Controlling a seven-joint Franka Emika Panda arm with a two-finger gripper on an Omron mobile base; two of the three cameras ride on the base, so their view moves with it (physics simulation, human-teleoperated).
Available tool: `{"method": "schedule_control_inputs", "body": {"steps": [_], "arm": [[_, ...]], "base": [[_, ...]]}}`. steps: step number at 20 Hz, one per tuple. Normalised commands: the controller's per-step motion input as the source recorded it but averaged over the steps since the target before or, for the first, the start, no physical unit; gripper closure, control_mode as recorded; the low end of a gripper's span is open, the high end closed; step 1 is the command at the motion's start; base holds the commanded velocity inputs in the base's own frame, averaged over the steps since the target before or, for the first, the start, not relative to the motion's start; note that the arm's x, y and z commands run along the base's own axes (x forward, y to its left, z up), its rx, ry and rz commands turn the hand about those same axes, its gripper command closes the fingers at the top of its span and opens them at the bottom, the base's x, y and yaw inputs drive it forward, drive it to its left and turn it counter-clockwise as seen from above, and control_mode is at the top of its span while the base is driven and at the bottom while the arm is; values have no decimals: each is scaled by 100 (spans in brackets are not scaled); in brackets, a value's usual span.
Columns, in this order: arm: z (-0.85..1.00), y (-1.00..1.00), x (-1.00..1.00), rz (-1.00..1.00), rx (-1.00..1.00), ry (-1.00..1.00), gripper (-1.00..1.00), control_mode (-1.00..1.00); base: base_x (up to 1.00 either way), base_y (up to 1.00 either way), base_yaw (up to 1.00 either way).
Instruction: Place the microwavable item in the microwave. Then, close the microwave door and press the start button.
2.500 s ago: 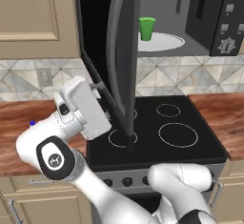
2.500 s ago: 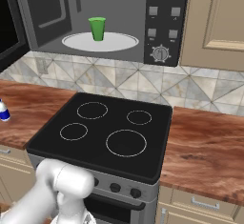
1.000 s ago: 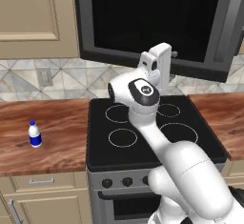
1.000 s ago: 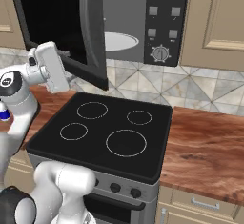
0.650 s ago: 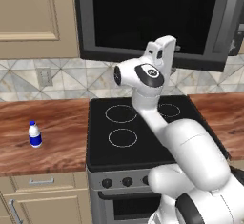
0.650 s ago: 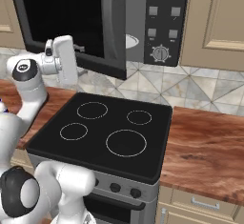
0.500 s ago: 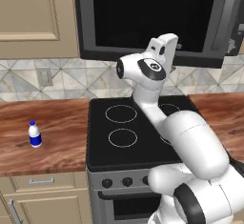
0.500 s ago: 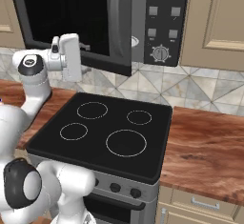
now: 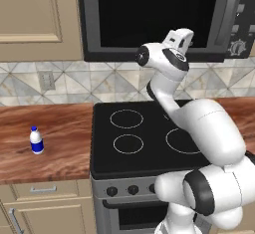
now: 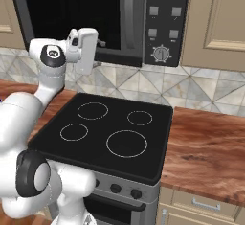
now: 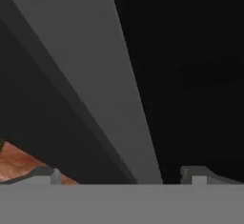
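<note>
Against the microwave door (image 9: 159, 19) my gripper (image 10: 98, 44) sits at its lower edge, fingers spread and empty. Up and to the right lies the control panel (image 10: 165, 20), where I judge the start button is.

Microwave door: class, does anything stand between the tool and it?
Nothing visible does. The tool is close up at the lower edge of the microwave door; ahead of its spread fingertips the hand view shows the door's grey frame and black window.
</note>
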Motion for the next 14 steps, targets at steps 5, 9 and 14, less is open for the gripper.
{"method": "schedule_control_inputs", "body": {"steps": [5,9,14], "arm": [[0,-30,46,27,15,0,-100,-100],[0,-24,52,27,14,0,-100,-100],[0,-17,48,27,11,0,-100,-100]], "base": [[0,0,0],[0,0,0],[0,0,0]]}}
